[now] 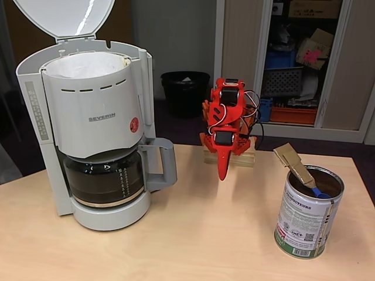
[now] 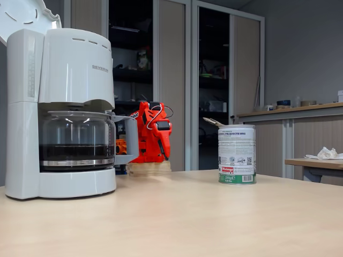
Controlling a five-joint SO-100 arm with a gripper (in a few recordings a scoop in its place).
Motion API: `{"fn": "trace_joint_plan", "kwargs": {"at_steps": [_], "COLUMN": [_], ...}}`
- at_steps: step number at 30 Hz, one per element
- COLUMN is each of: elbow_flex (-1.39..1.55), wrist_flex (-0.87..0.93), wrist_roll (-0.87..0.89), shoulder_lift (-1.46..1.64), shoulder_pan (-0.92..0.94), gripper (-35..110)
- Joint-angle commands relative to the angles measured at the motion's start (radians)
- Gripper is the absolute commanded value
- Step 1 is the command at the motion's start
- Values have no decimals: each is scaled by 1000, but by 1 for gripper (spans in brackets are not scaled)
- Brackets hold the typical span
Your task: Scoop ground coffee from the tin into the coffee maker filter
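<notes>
The white coffee maker [image 1: 88, 117] [image 2: 64, 80] stands at the left with its lid [image 1: 64, 17] up, and a white paper filter [image 1: 88, 64] sits in its top. At the right is the tin [image 1: 304, 216] [image 2: 237, 155], white-labelled with a green band, open, with dark brown ground coffee [image 1: 328, 180] inside. A blue scoop with a wooden clip handle [image 1: 296, 164] [image 2: 211, 122] leans in the tin. My red gripper [image 1: 222, 172] [image 2: 163, 152] hangs folded at the back middle, pointing down, shut and holding nothing, well apart from the tin and the maker.
A glass carafe [image 1: 105, 178] with dark liquid sits under the maker. The arm stands on a wooden block [image 1: 231, 157] at the table's far edge. Behind are a black bin [image 1: 184, 91] and open cabinets [image 1: 293, 64]. Bare tabletop [image 1: 205, 234] lies between maker and tin.
</notes>
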Motion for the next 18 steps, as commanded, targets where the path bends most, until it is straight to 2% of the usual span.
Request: {"fn": "trace_joint_plan", "kwargs": {"at_steps": [1, 4, 7, 11, 12, 15, 18], "elbow_flex": [6, 6, 6, 6, 6, 6, 6], "wrist_flex": [12, 8, -110, -204, -235, -387, -459], "wrist_roll": [6, 29, 37, 20, -43, -57, -64], "shoulder_lift": [12, 12, 11, 11, 11, 11, 11], "shoulder_pan": [-5, 17, 28, -58, -100, -259, -252], "gripper": [0, 1, 0, 0, 0, 0, 1]}}
